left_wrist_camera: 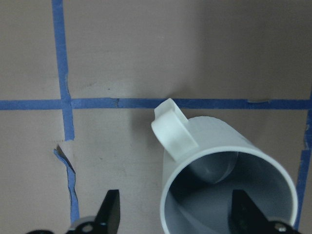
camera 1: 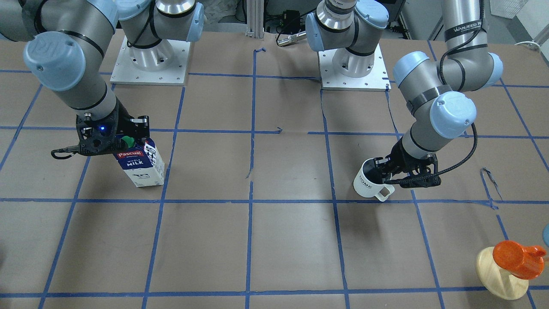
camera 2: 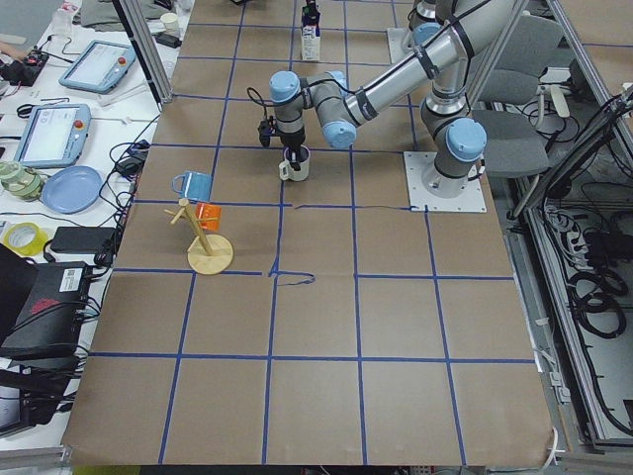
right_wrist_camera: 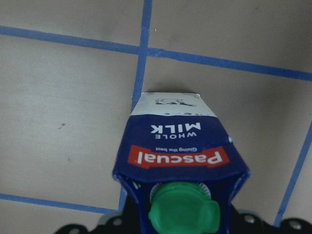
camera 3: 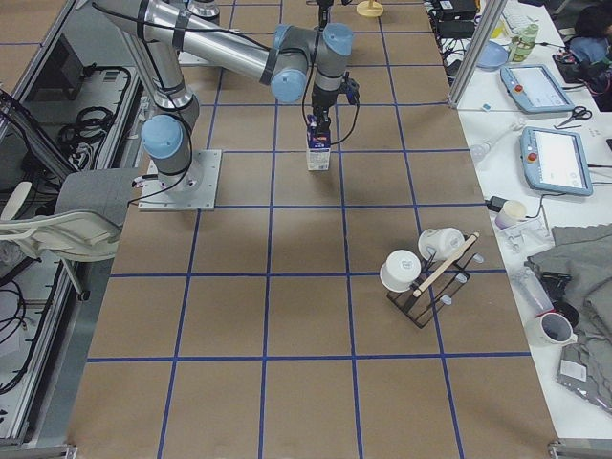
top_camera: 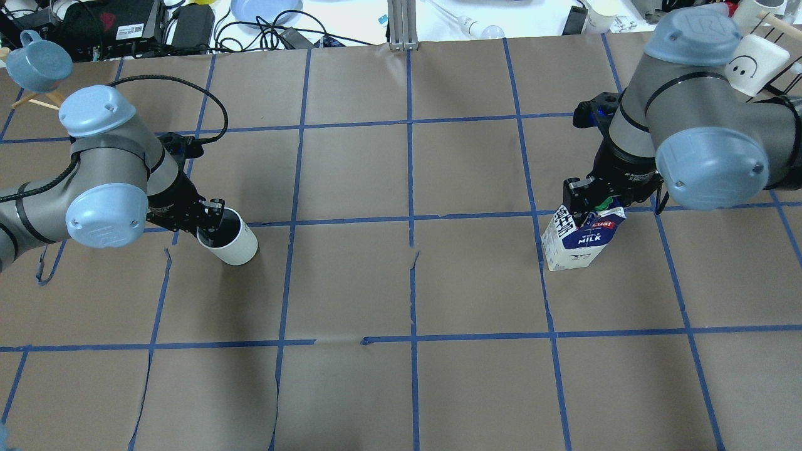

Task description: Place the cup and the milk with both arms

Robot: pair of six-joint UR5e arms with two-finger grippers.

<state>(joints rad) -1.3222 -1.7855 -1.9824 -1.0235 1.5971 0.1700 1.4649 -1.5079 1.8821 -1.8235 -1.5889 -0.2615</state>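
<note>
Straddling glossy cup (left_wrist_camera: 214,139), left tool (left_wrist_camera: 176,214) sits partly open; right tool (camera 1: 128,136) pinches gable-topped milk (camera 1: 143,165).

The cup (left_wrist_camera: 219,139) sits on the paper-covered desk (left_wrist_camera: 146,48), its grey inside facing the camera and its handle (left_wrist_camera: 173,129) reaching toward a blue tape line (left_wrist_camera: 117,103). The left gripper (left_wrist_camera: 176,214) is partly open, with one fingertip (left_wrist_camera: 243,209) inside the cup and the other (left_wrist_camera: 111,214) outside, clear of the wall.

Bright, even overhead light; soft shadows; sharp frames, slight wrist-view softness.
</note>
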